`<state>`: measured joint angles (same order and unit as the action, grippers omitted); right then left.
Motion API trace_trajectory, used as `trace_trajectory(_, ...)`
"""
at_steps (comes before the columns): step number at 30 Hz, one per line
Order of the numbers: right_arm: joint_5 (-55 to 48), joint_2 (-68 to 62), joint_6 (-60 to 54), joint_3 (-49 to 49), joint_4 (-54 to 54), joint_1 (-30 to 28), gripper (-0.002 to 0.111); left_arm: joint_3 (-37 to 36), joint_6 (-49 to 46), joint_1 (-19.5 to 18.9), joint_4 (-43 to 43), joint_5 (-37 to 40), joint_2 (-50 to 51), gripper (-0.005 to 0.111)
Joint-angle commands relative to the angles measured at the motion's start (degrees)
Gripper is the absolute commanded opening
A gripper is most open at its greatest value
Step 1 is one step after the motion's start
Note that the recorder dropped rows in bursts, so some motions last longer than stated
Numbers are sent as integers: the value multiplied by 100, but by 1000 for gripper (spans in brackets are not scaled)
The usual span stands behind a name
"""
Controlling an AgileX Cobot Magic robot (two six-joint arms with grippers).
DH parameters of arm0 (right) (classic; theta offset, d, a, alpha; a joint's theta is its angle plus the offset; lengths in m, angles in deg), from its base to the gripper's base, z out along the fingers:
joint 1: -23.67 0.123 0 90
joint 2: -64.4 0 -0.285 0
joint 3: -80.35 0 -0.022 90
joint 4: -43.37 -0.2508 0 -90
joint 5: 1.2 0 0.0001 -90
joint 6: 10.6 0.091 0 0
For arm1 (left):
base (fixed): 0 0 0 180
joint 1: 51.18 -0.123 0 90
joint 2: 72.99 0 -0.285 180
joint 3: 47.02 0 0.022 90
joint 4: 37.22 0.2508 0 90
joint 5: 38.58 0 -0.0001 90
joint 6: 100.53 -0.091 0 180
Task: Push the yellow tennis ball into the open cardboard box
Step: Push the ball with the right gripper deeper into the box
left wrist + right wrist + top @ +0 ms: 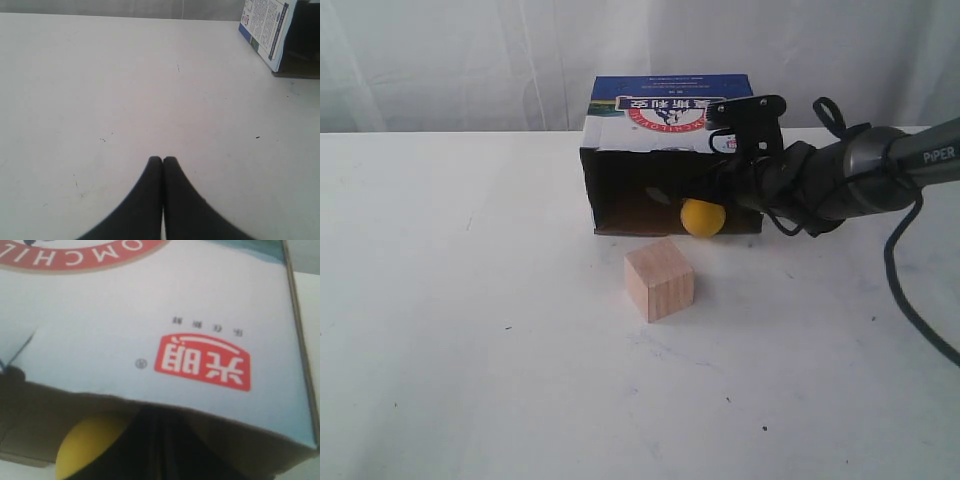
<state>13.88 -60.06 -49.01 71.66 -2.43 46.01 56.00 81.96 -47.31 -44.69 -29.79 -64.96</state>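
The yellow tennis ball (703, 217) sits at the mouth of the open cardboard box (665, 110), which lies on its side with its dark interior facing the camera. My right gripper (672, 194) reaches in from the right, its dark fingers pressed together just inside the opening, right beside the ball. In the right wrist view the ball (85, 442) shows under the box's white printed panel (150, 325), next to the right gripper (161, 432). My left gripper (162, 160) is shut over bare table, far from the box corner (265, 30).
A pale wooden cube (659, 279) stands on the white table (470, 330) just in front of the box mouth and the ball. The right arm's black cable (910, 290) trails down at the right edge. A white curtain hangs behind.
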Motion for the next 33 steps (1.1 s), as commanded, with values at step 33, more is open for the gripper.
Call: trace_trajectory(33,-692,-251,-135,234,181,-10,0,-24,5,24,-12,-21,-24,0)
